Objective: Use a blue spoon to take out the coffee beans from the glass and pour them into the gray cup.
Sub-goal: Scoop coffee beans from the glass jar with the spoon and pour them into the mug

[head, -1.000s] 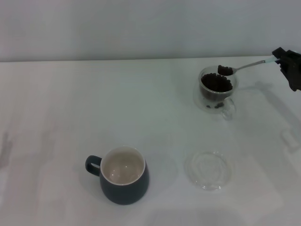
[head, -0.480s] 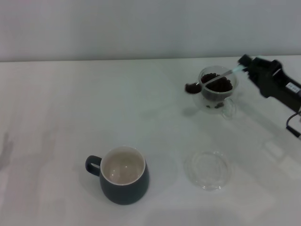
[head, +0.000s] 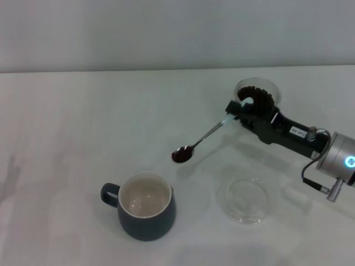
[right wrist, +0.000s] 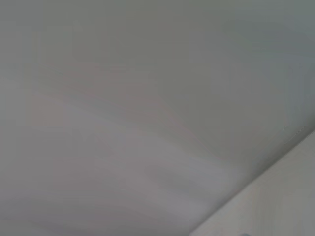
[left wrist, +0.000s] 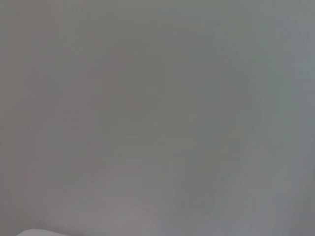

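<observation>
— Where's the blue spoon (head: 206,134) right now?

— Up off the table (head: 83,122), slanting down and away from the right gripper (head: 235,110). Its pale handle end is pinched in the fingers, and the metal bowl hangs at the far, low end with a dark load of coffee beans (head: 181,156) in it.

— So the fingers are clamped on it?

— Yes, closed tight around the handle tip. The arm reaches in from the right side, low over the table.

— And the bowl of the spoon, is it over the gray cup (head: 145,205)?

— Not quite. It's near the cup's rim, a bit beyond it and toward the side the fingers are on. The cup stands upright on the table, well apart from the fingers, cream inside, its loop handle pointing away from them. I can't make out any beans in it.

— The glass (head: 258,94)?

— Just behind the fingers, partly hidden by the gripper body. You can see beans heaped in it above the black housing.

— Anything else on the table?

— A flat clear saucer (head: 246,199), lying nearer to me than the fingers, beside the cup and apart from it.

— The left gripper?

— Not in sight from the head view. Both wrist cameras show only a plain grey-white blur.
</observation>
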`<control>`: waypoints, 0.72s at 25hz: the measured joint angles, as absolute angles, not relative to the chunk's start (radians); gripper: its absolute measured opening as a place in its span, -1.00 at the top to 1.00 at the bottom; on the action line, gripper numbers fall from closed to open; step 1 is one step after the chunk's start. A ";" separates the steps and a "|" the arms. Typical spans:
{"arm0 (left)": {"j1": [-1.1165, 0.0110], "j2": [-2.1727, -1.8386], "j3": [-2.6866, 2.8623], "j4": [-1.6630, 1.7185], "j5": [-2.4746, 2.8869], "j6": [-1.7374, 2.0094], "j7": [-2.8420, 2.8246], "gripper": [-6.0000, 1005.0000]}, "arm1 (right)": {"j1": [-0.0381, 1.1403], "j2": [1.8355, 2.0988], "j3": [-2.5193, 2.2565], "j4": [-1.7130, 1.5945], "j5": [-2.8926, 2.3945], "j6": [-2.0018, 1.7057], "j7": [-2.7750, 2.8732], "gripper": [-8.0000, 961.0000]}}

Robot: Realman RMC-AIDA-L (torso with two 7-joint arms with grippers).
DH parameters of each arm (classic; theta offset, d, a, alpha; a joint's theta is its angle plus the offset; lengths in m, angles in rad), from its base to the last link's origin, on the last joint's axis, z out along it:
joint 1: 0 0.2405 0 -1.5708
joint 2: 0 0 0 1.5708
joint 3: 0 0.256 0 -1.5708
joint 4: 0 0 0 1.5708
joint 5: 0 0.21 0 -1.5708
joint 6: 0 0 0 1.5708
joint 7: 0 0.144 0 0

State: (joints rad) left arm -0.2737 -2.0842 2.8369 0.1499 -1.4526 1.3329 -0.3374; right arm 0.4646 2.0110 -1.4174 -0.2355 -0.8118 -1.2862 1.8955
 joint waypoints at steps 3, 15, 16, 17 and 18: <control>-0.274 -2.085 2.839 0.152 -1.452 1.333 -0.337 -0.42 | 0.467 2.013 -1.456 -0.248 -0.812 -1.293 1.895 0.64; -0.285 -2.085 2.837 0.161 -1.451 1.333 -0.337 -0.42 | 0.478 2.022 -1.601 -0.358 -0.806 -1.259 1.818 0.64; -0.285 -2.085 2.837 0.161 -1.451 1.333 -0.337 -0.42 | 0.478 2.024 -1.602 -0.365 -0.805 -1.258 1.799 0.64; -0.285 -2.085 2.835 0.161 -1.452 1.333 -0.337 -0.42 | 0.478 2.024 -1.603 -0.370 -0.804 -1.257 1.780 0.64; -0.285 -2.085 2.835 0.161 -1.453 1.333 -0.337 -0.42 | 0.479 2.025 -1.603 -0.384 -0.804 -1.254 1.729 0.64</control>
